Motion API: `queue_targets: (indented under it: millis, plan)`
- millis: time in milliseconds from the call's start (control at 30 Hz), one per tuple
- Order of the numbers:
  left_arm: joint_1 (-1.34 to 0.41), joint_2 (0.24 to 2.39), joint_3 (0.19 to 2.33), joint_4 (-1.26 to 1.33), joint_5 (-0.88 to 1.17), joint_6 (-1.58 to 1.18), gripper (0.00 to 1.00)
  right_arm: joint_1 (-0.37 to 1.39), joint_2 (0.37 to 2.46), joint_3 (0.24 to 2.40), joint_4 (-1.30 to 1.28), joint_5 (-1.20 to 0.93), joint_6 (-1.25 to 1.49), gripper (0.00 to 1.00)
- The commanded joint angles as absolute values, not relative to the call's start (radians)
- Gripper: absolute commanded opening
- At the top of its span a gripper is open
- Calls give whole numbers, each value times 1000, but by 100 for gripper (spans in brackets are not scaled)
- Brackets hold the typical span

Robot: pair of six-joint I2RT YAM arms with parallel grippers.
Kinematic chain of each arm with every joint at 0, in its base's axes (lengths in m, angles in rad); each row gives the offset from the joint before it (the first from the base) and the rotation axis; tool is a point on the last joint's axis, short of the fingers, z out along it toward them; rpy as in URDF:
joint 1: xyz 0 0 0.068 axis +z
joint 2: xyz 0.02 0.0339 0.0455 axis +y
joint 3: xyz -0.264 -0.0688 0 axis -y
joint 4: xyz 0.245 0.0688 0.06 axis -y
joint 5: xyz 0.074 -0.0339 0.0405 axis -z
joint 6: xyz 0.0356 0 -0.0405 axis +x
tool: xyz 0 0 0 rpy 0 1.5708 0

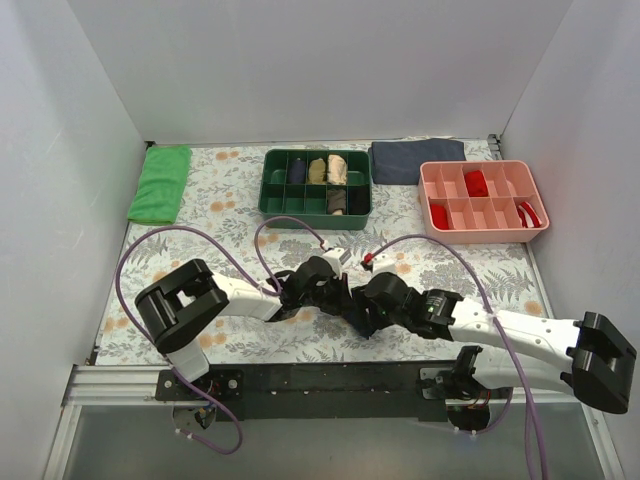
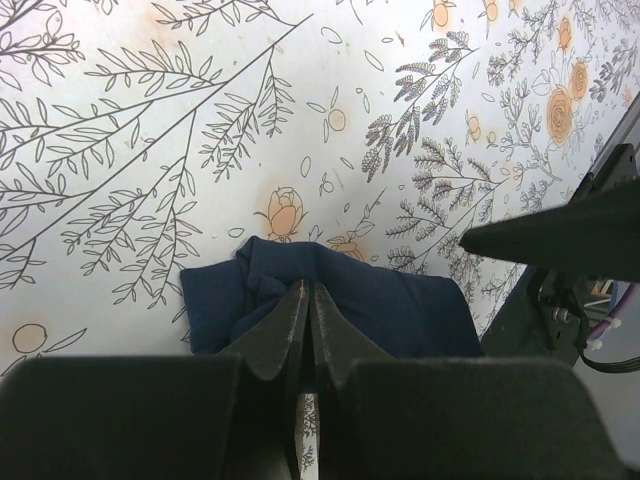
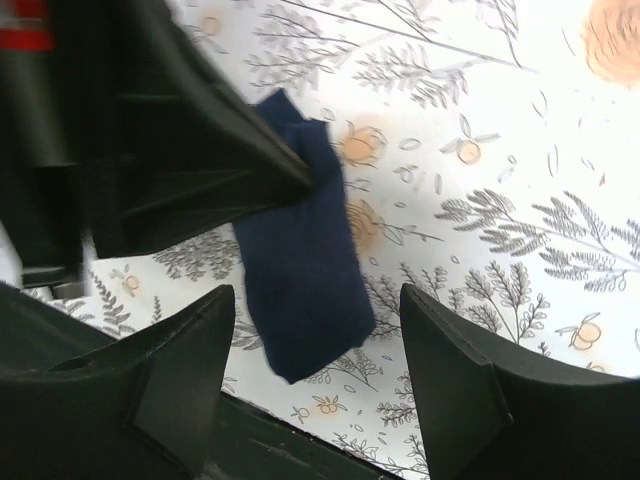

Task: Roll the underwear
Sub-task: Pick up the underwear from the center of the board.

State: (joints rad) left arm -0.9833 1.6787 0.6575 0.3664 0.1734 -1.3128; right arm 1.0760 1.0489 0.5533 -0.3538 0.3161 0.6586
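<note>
Partly hidden: underwear (image 3: 305, 270), partly seen from overhead.
Axis: folded strip runs from left end effector (image 2: 305, 300), clamping it, toward right end effector (image 3: 315, 300), spread wide.

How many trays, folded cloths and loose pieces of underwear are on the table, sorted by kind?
Compartment trays: 2, the green tray and the pink tray
Folded cloths: 2, the green cloth and the dark grey-blue cloth
Underwear: 1, the navy underwear
Total: 5
</note>
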Motion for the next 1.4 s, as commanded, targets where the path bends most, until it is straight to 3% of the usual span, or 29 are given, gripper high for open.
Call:
queue_targets:
  millis: [0,633,900,967,1233,1300,1367]
  plan:
    - [-986,1707,680,279,187,-1289,0,1133,1072,626,-371,400,496,74]
    - [-985,1732,707,270,218,-1298,0,1160,1238,618,-288,308,331,70]
    - [-976,1726,707,258,215,-1293,0,1175,1269,584,-256,321,347,55]
    - [-971,1726,706,258,215,-1295,0,1177,1282,583,-262,333,359,42]
    - [-948,1720,692,265,225,-1307,0,1184,1336,560,-264,321,414,41]
    - [-943,1720,686,265,227,-1310,0,1184,1345,551,-253,322,451,35]
    - [-937,1712,681,264,219,-1312,0,1186,1364,548,-244,308,475,21]
